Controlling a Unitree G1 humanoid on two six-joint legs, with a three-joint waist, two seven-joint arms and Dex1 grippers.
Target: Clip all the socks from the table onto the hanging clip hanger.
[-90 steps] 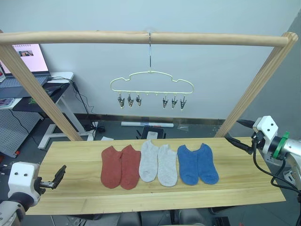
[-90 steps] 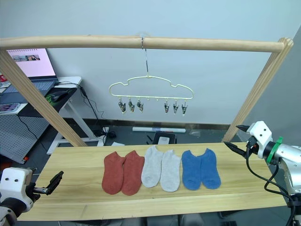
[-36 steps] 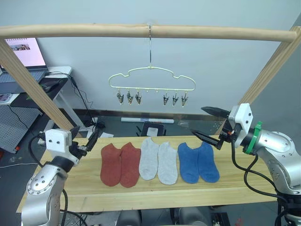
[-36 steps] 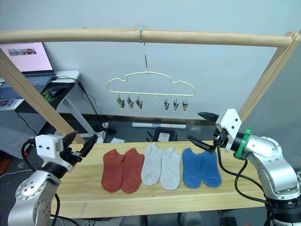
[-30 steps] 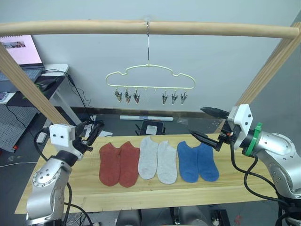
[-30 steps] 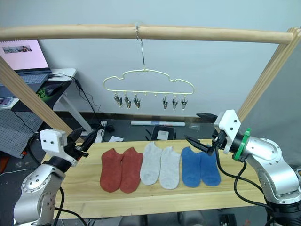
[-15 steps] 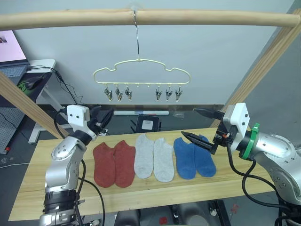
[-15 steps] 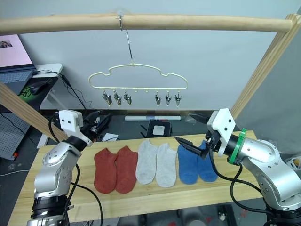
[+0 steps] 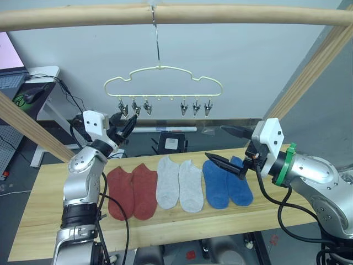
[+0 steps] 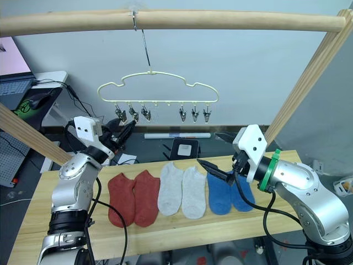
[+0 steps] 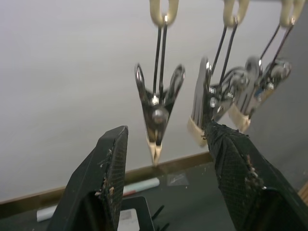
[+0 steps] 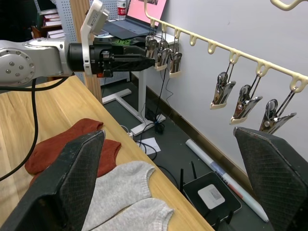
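Three pairs of socks lie side by side on the table (image 9: 33, 232): rust-red socks (image 9: 132, 190), light grey socks (image 9: 177, 183) and blue socks (image 9: 226, 183). Above them the pale-yellow clip hanger (image 9: 160, 83) hangs by its hook from the top pole, with a row of metal clips (image 9: 132, 106) below it. My left gripper (image 9: 128, 124) is raised at the leftmost clips and stands open; in the left wrist view its fingers flank the end clip (image 11: 156, 115). My right gripper (image 9: 222, 146) hovers open high above the blue socks, holding nothing.
A round wooden top pole (image 9: 231, 14) rests on slanted side poles at the left (image 9: 27, 127) and the right (image 9: 303, 77). Behind the table on the left stands a desk with a laptop (image 9: 11, 77). A black box (image 9: 168, 143) lies on the floor.
My left gripper has moved from the table's left side over to the hanger's leftmost clips. My right gripper has drifted left over the blue socks. The camera has shifted too.
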